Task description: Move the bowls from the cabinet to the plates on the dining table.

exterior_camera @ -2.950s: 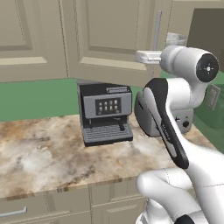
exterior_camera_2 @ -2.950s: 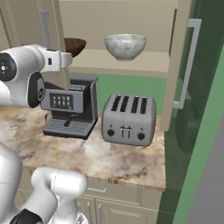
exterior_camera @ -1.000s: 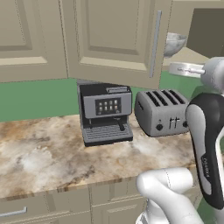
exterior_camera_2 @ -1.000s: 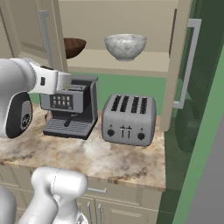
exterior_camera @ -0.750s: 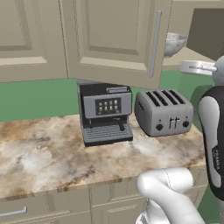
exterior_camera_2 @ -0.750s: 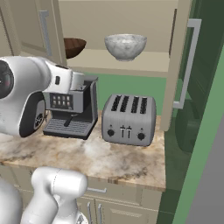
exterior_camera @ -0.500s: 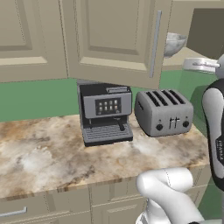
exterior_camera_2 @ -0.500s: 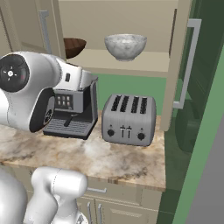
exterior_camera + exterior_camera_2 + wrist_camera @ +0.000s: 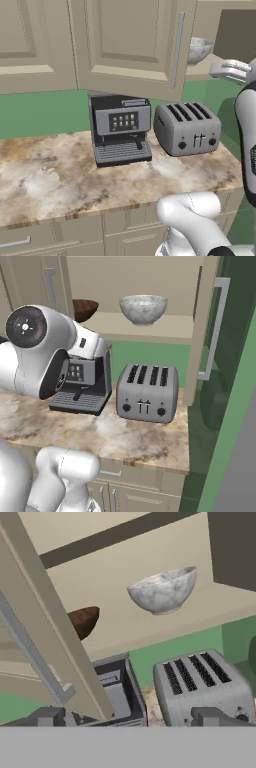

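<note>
Up on the beige cabinet shelf (image 9: 150, 326) sit both bowls: pale grey marbled stone-look bowl (image 9: 162, 590) to the right, dark brown wood-grained bowl (image 9: 82, 621) beside it. Gripper (image 9: 132, 717) has its fingers spread wide, nothing held. I'd rise level with the shelf, dodge the open raised-panel door (image 9: 47, 627), and straddle one rim.

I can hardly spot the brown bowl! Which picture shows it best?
The right base view shows the brown bowl best: it sits on the cabinet shelf, left of the white bowl, though the open door hides its left part. The hand view shows part of it behind the open door. In the left base view the door hides it.
</note>
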Controlling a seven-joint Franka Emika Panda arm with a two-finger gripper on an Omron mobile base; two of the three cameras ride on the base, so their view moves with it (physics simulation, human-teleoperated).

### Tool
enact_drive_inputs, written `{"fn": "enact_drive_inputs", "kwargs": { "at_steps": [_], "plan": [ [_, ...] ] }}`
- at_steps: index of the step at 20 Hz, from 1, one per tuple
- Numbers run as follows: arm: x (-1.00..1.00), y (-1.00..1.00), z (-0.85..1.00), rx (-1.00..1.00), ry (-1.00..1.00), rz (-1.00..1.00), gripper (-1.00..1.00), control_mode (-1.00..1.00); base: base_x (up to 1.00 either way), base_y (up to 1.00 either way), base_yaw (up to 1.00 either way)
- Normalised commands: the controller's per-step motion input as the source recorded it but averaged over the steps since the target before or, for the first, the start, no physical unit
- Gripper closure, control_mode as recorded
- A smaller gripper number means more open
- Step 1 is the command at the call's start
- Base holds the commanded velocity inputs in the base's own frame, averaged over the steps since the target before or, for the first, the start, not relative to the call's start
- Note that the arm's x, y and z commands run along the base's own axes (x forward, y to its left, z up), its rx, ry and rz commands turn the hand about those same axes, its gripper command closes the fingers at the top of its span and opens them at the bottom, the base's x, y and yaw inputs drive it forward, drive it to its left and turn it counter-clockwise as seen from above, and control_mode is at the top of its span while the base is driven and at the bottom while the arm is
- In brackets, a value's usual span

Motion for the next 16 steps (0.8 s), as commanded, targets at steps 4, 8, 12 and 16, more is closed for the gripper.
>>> {"fn": "enact_drive_inputs", "kwargs": {
  "at_steps": [4,8,12,16],
  "plan": [
    [0.09,-0.11,0.0,0.26,0.0,0.0,-1.0,-1.0,0.0,0.0,0.0],
    [0.23,-0.1,-0.01,0.22,0.0,0.0,-1.0,-1.0,0.0,0.0,0.0],
    [0.41,-0.01,-0.09,0.15,0.0,0.0,-1.0,-1.0,0.0,0.0,0.0],
    [0.62,0.0,-0.09,0.08,0.01,0.0,-1.0,-1.0,0.0,0.0,0.0]
  ]
}}
